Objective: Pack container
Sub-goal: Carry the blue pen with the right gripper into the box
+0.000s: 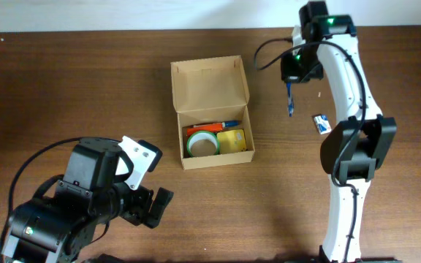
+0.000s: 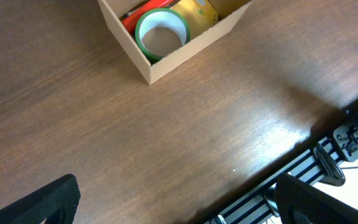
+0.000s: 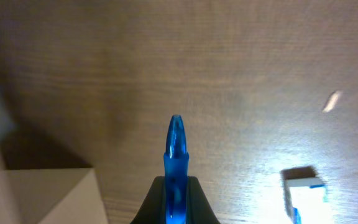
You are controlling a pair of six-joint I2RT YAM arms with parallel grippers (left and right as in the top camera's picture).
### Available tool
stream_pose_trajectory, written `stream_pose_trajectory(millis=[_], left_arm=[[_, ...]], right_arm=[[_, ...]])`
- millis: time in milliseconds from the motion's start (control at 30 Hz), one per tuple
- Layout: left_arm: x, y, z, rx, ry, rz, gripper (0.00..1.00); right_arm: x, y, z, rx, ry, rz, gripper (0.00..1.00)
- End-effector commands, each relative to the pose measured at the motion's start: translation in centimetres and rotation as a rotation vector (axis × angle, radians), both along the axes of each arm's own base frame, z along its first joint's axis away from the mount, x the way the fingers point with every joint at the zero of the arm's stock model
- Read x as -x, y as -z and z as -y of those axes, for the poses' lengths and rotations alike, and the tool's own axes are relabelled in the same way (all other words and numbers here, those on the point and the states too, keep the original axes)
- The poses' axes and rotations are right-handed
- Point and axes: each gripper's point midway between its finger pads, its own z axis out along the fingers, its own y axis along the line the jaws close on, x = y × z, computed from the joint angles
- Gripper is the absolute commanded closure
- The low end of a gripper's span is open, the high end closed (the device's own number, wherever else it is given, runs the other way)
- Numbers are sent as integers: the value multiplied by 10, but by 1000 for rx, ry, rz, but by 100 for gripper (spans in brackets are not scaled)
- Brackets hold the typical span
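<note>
Nearest, at seven o'clock on the table (image 1: 86, 88), found the left gripper (image 1: 157, 207) idle, fingers spread wide and gripping nothing, pulled back high, probably to leave the middle free for the other arm. Farther in, at the centre, saw the container (image 1: 218, 160) resting flat on the wood, hinged lid thrown back toward twelve o'clock and so open from above for loading. Inside, noted a green-edged tape roll (image 2: 138, 34) at seven o'clock of the box floor, a yellow pad (image 1: 234, 141) just beside it at five o'clock, and an orange marker (image 1: 210, 126) with a blue tip laid along the back wall behind both, packed close with little bare floor left. Beyond, at three o'clock of the container and well apart from it, spotted a small blue-and-white block (image 1: 321, 123), perhaps an eraser, lying loose and unpacked. Farthest, at about two o'clock of the container, saw the right gripper (image 1: 291, 82) raised over the table, fingers pinched tight on a blue pen (image 1: 291, 102), tip pointing down toward the wood. Judged that downward hold suited to clearing the box wall and lowering in from above. Took the step as carrying the pen toward the box, with the task well along but unfinished.
</note>
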Motion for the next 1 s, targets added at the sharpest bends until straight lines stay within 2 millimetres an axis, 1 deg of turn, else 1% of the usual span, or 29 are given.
stream_pose_trajectory(millis=[0,133,200,300,367,433,633,733,867,967], left_arm=[[1,-3,2,7,21,12,0],[1,-3,2,7,22,12,0],[1,-3,2,7,21,12,0],[1,-3,2,7,21,12,0],[1,-3,2,7,22,12,0],[1,-3,2,7,22,12,0],[1,-3,2,7,22,12,0],[1,-3,2,7,22,12,0],[1,-3,2,7,22,12,0],[1,-3,2,7,22,12,0]], right_arm=[[-8,-35,-3,7,-43,85,96],[-6,-68,-3,6,-50,140,96],[-3,-81,-9,4,-86,163,96],[5,-99,-30,-8,-207,205,96],[9,-110,-50,-27,-270,234,96],[14,-119,-74,-41,-364,267,96],[37,-122,-141,-28,-678,313,96],[51,-122,-168,-19,-833,334,96],[66,-118,-191,-6,-980,338,96],[82,-111,-207,-31,-1150,334,96]])
